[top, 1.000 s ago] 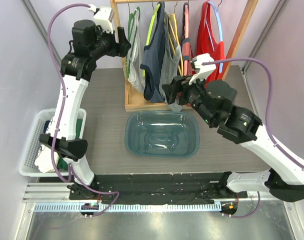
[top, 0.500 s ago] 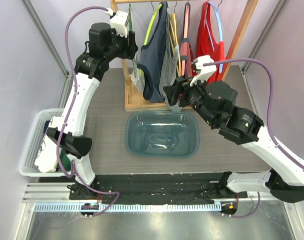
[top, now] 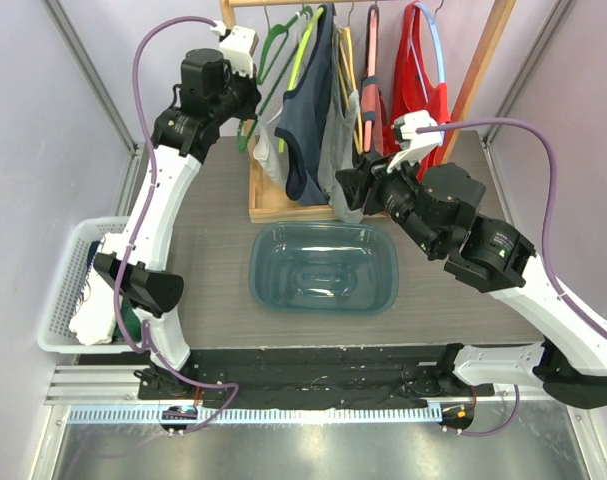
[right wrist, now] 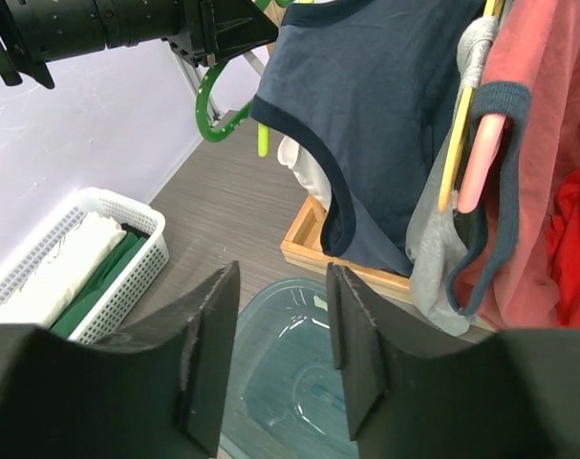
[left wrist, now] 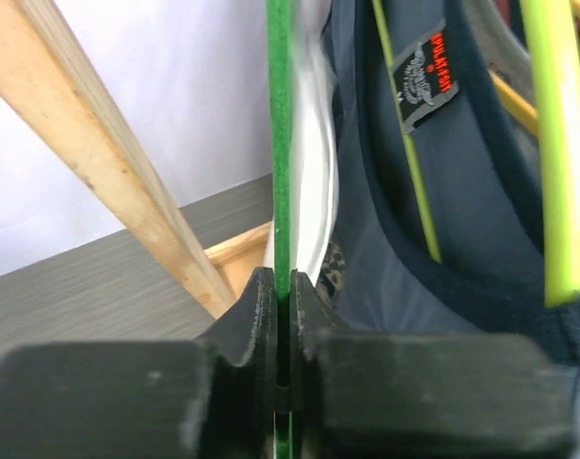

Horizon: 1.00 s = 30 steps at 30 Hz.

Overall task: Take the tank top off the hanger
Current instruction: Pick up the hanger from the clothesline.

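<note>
A white tank top [top: 267,150] hangs on a green hanger [top: 274,42] at the left end of the wooden rack [top: 273,205]. My left gripper [top: 249,98] is shut on the hanger; in the left wrist view the green hanger [left wrist: 280,143] runs straight down between the closed jaws of the left gripper [left wrist: 283,287], with the tank top [left wrist: 315,191] just behind it. My right gripper [top: 351,186] stands open and holds nothing. It hovers above the tub, in front of the hanging clothes. In the right wrist view the right gripper [right wrist: 282,273] faces the navy and grey tops.
On the same rail hang a navy top [top: 311,110], a grey top [top: 341,150], a pink one [top: 373,100] and a red one [top: 423,70]. A blue tub [top: 323,265] sits in front of the rack. A white basket [top: 68,290] of folded clothes stands at the left edge.
My left gripper reached the green hanger, closed on it and tilted it to the left. My right gripper's jaws narrowed and the arm shifted slightly right.
</note>
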{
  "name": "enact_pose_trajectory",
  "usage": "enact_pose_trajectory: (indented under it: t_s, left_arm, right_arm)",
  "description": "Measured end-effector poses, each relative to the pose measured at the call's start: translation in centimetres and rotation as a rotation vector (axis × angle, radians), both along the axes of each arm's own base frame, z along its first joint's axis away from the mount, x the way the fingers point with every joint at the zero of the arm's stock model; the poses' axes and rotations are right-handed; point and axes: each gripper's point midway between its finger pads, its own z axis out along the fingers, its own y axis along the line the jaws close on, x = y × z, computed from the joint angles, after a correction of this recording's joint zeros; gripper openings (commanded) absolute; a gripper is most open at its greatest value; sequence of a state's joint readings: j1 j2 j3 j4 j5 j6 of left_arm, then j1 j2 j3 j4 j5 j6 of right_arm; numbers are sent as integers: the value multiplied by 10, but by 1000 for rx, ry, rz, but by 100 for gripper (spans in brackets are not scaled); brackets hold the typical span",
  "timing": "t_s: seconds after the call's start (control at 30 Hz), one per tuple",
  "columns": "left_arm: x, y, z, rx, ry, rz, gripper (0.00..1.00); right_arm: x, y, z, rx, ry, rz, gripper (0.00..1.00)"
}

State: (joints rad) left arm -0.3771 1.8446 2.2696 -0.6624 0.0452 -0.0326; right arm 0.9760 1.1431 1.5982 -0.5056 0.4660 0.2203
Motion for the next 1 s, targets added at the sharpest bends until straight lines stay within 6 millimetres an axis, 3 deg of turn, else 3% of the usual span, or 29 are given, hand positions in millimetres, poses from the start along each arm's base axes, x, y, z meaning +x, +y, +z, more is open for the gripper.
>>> enact_pose_trajectory:
  t_s: [0.3,0.57,0.67,0.8,1.0]
  left_arm:
    - [0,10,7,37,-30,32,0]
    - [-19,23,37,41,-91,58,0]
    - [-34,31,53,33,-117,68,0]
    - [-58,44,59,37,-116,84,0]
    - [-107,66,37,79,-48,90,0]
  right_arm:
    - [2,2,-10,-18,13,-1,35]
    - [2,2,-16,-29,21,-4,31]
    - [2,2,-18,-33,23,-4,31]
    - [2,-1,-17,-33,23,-11,31]
    - [-2,-8,-15,-32,21,-16,31]
